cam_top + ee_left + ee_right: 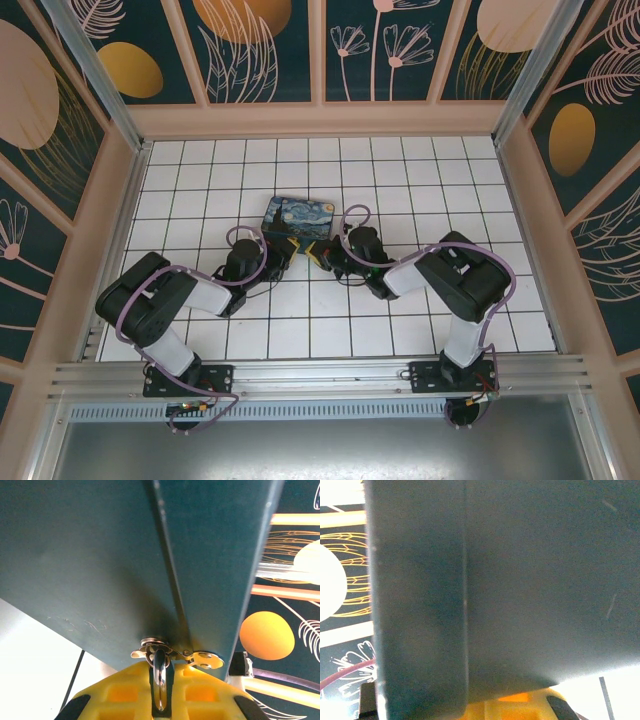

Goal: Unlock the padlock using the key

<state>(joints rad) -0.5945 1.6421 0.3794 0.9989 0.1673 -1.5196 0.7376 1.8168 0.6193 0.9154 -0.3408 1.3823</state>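
1. Padlock (159,687) placement: its thin metal shackle hangs from a silvery hasp (200,659) on the lower edge of the box (300,212), with the dark body below it wedged between yellow fingers (120,692).
2. Left gripper (288,246): clenched on the padlock, its tips pressed right up against the near face of the box.
3. Right gripper (322,256): jaws closed tight, just beside the left one at the same face of the box. Whether anything sits between them cannot be told.
4. Key: too small to make out from above, and the box wall blocks the right wrist view, so its place cannot be told.
5. Obstruction: in both wrist views the dark teal side of the box looms very close. A yellow fingertip (515,700) peeks out under it on the right wrist.
6. Surroundings: the box, painted blue and yellow on top, lies near the middle of a white tiled floor (450,200). Dark panels with floral patterns (260,40) wall the floor in, and a metal rail (320,375) carries both arm bases.
7. Cables: purple leads (140,300) loop along each arm.
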